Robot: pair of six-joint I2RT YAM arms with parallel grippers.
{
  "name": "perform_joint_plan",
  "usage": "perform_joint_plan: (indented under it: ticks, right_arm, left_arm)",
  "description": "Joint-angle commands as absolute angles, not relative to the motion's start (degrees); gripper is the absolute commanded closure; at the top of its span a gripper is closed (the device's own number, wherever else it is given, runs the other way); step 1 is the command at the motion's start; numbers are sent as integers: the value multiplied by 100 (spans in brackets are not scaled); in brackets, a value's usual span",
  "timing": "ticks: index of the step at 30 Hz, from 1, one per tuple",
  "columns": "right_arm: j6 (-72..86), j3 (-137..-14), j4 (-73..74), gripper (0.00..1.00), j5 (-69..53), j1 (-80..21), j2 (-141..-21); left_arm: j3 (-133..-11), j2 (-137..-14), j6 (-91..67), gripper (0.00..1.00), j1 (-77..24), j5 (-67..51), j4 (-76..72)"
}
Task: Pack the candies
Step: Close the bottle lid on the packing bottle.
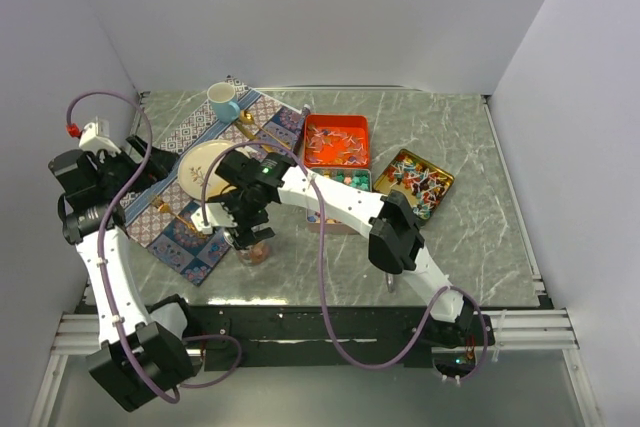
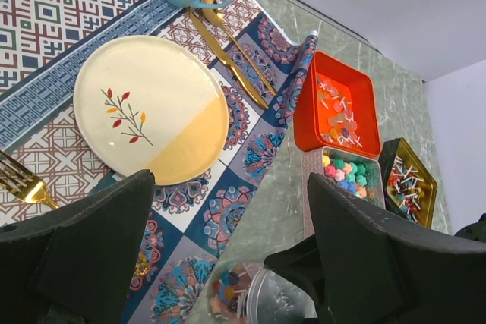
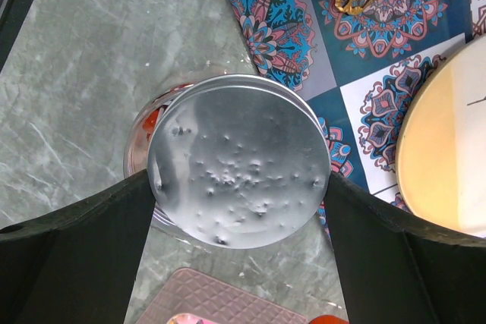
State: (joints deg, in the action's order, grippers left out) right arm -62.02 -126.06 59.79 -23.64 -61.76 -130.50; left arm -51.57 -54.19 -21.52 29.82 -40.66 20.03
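Note:
A small clear jar (image 3: 144, 123) with mixed candies (image 2: 222, 292) in it stands on the marble next to the placemat's corner. My right gripper (image 3: 239, 180) is shut on its round silver lid (image 3: 239, 161), one finger on each side. The lid hangs over the jar mouth, slightly off-centre. In the top view that gripper (image 1: 252, 230) is right over the jar (image 1: 259, 253). More candies lie in three tins: wrapped pieces in the orange tin (image 1: 336, 140), pastel lumps (image 2: 345, 174) in a small tin, wrapped pieces in the gold tin (image 1: 414, 182). My left gripper (image 2: 231, 187) is open above the placemat, holding nothing.
A patterned placemat (image 1: 200, 182) carries a cream plate (image 2: 148, 108), a blue mug (image 1: 223, 101), a gold knife (image 2: 228, 58) and a gold fork (image 2: 19, 184). The quilted side of the small pastel candy tin is just beside the jar. White walls close in the table.

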Motion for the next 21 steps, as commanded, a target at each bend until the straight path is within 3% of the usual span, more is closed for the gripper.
perform_joint_plan:
  ticks: [1,21]
  right_arm:
    - [-6135,-12595,6486,14,-2039,-6258,-13070]
    - [-6126,-12938,7172,15,-2031,-6258,-12622]
  left_arm:
    - [-5195,-5203,-2171,12,3006,-4087,1881]
    - [-4860,-4948,-2390,12,3015,-4104,1661]
